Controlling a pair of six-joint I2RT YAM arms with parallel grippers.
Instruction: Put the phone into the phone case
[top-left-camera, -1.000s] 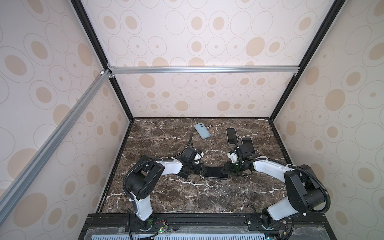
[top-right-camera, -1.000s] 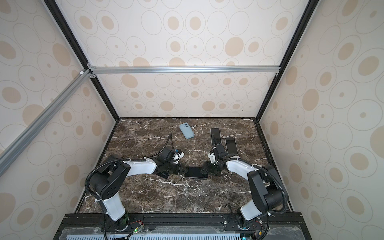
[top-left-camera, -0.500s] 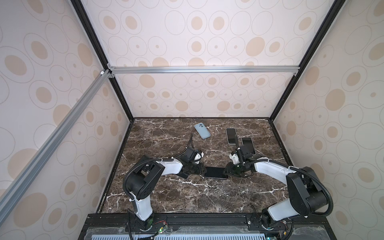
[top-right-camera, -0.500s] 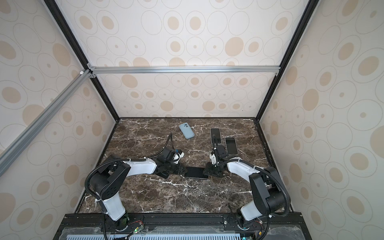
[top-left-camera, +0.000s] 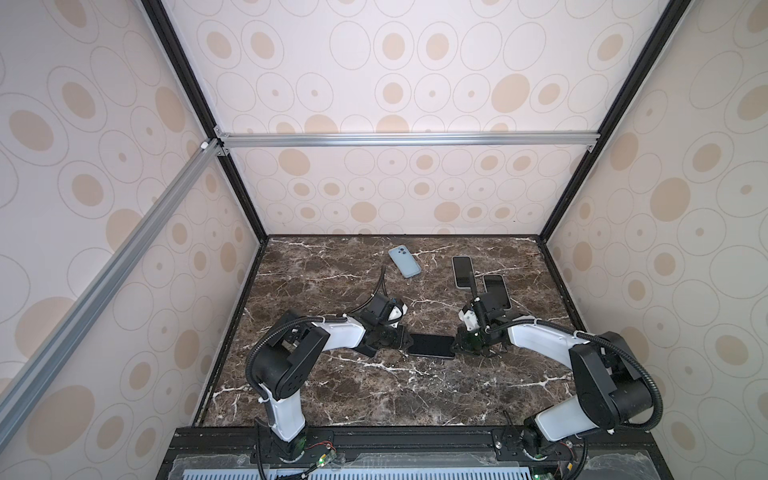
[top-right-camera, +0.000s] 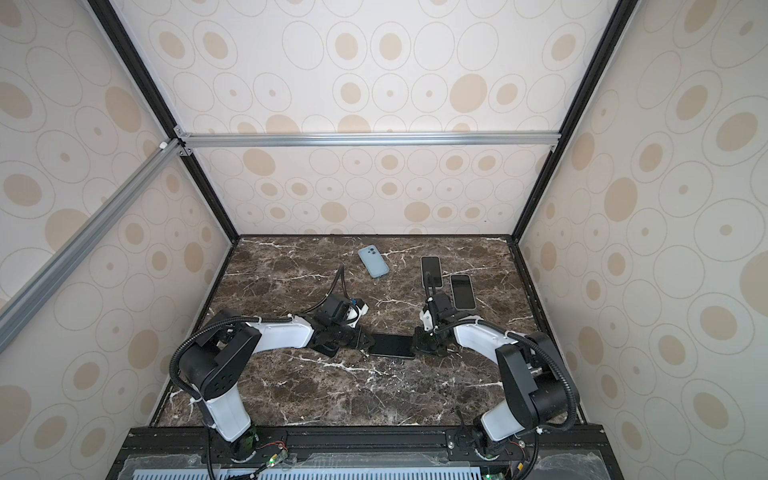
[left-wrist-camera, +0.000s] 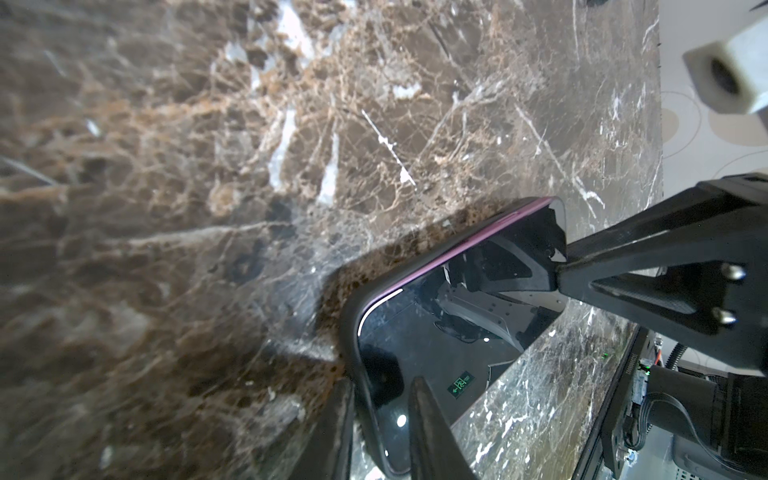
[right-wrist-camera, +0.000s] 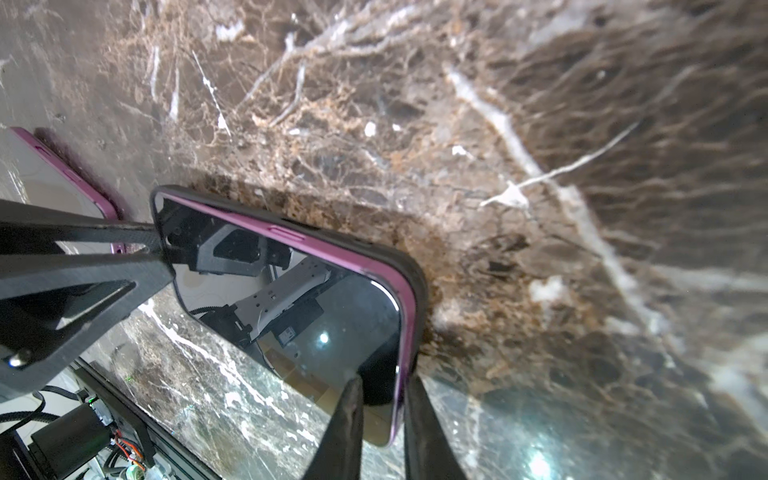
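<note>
Dark brown white-veined marble tabletop: its 9 o'clock edge is well apart from the work, w/ open marble betw. that edge and the white-and-black L arm. L gripper lies low, pointing to 3 o'clock. Its jaws are clamped on the 9 o'clock short end of the dark matte phone case – in the L wrist view one finger sits on the glass, the other outside the rim.

Light blue slim phone, back up, lies at 12 o'clock near the rear edge, well apart.

Purple-sided flat phone w/ black glass screen lies screen-up at table centre, long axis 9-to-3, seated in the case at the L end. Along its 12 o'clock long edge the purple side shows above the case rim.

R gripper points to 9 o'clock, jaws pinched on the phone's 3 o'clock short end — one finger on the screen, one beyond the purple edge.

A pale-rimmed black-screened phone and a second black-screened phone lie side by side at 1–2 o'clock, near the R wrist and the rear R corner. Toward 6 o'clock, open marble runs to the black front rail.
</note>
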